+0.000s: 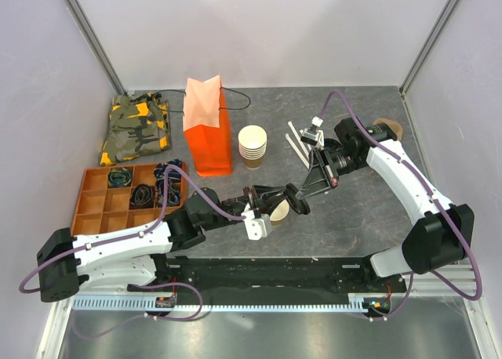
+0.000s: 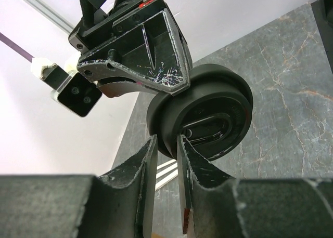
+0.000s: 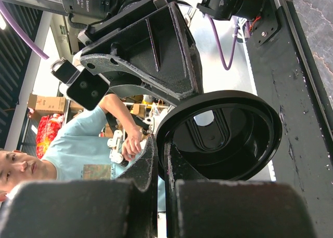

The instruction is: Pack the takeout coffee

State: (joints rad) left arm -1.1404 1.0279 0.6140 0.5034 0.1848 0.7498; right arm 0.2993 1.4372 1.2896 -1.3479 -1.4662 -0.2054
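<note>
A round black plastic lid (image 1: 296, 204) hangs in the air between both grippers, above the front middle of the table. My right gripper (image 1: 301, 194) is shut on its rim, as the right wrist view (image 3: 160, 144) shows on the lid (image 3: 223, 134). My left gripper (image 1: 284, 196) is closing on the opposite edge of the lid (image 2: 208, 118), with its fingertips (image 2: 166, 142) on either side of the rim. A small tan cup (image 1: 276, 212) with a white rim and no lid sits just below the left gripper. No lidded cup is in view.
An orange paper bag (image 1: 208, 128) stands open at the back middle, with a stack of lidless tan cups (image 1: 252, 146) to its right. White sticks (image 1: 296, 143) lie further right. A camouflage pouch (image 1: 135, 128) and an orange compartment tray (image 1: 94, 198) are on the left.
</note>
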